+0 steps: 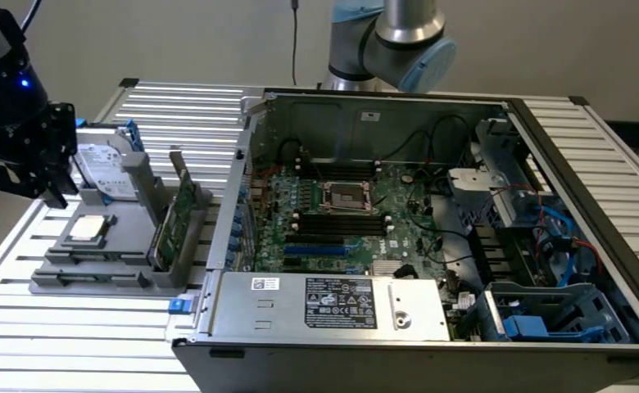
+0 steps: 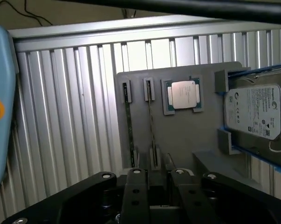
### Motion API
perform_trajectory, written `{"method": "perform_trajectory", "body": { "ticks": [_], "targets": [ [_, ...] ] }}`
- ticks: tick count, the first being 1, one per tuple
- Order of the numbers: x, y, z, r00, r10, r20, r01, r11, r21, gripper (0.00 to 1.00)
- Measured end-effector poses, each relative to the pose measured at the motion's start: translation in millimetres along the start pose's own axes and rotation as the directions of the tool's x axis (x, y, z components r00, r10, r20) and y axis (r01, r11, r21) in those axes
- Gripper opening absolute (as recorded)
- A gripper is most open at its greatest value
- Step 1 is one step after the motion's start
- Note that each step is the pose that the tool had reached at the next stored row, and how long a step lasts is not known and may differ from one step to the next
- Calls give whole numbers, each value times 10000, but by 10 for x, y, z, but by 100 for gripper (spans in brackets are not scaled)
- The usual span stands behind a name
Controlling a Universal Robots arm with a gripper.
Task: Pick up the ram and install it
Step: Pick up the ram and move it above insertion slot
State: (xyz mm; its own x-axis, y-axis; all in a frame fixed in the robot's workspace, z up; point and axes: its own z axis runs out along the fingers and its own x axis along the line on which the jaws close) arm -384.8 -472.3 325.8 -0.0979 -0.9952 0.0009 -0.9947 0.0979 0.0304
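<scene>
The gripper hangs at the upper left of the exterior view, above the back corner of a grey tray that sits on the slatted table. From the wrist view its two fingers stand partly spread with a gap between them, and nothing is pinched there.

The tray lies on the exterior view's left, just beside the open case. At its back a hard drive rests in a cradle. In front of that lies a CPU, flat in its pocket. Along the tray's edge nearest the case a green card stands upright in a holder.

Nearer the front of the tray run two long, low slots. In the wrist view a thin strip sits in each, seen edge-on. The one next to the CPU looks to me like the ram, though at that angle I cannot make out its chips. The other strip lies parallel to it, one slot further from the CPU. The gripper is well above both and touches neither.

Inside the case the motherboard lies flat, with black memory slots near its middle. I cannot tell whether any of them is filled. The arm rises behind the case at the top of the exterior view.
</scene>
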Motion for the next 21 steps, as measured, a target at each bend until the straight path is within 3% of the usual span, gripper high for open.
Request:
{"method": "perform_trajectory", "body": {
  "ticks": [3, 21],
  "targets": [
    [37, -5, 48, 10000, -44, -2, 44, 10000, 1, 36],
    [256, -37, 376, 9991, -427, -14, 427, 9991, -3, 36]
  ]
}}
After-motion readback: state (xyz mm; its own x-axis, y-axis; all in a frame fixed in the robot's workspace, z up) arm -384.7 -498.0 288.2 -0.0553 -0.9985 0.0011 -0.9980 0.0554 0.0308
